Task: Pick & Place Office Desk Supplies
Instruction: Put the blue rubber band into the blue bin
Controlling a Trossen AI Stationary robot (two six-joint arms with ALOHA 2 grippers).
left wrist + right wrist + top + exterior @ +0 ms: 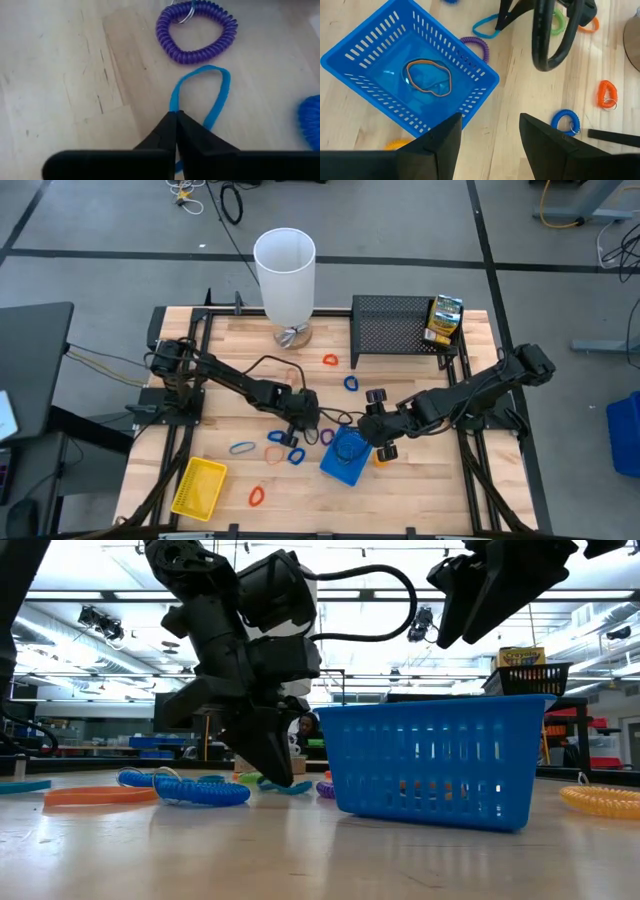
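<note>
Left tool [176, 117] is down at the wooden surface [420, 490], fingers clenched on the flat light-blue rubber-band loop [200, 95], which lies on the boards. Just beyond that loop lies a purple coiled loop [196, 32]. Beside the left tool, towards the right arm, stands the blue slotted plastic tray [405, 70], holding two rubber bands, one orange-brown and one dark blue.

Right tool [490, 135] hangs above the blue tray's near edge, fingers spread apart, holding nothing. Near it lie a blue coiled loop [566, 121] and an orange coiled loop [607, 95].

Well apart from both tools: yellow slotted tray [199, 486], tall white cylinder [285, 275], black mesh rack [395, 328] carrying a green-yellow printed box [444, 319].
</note>
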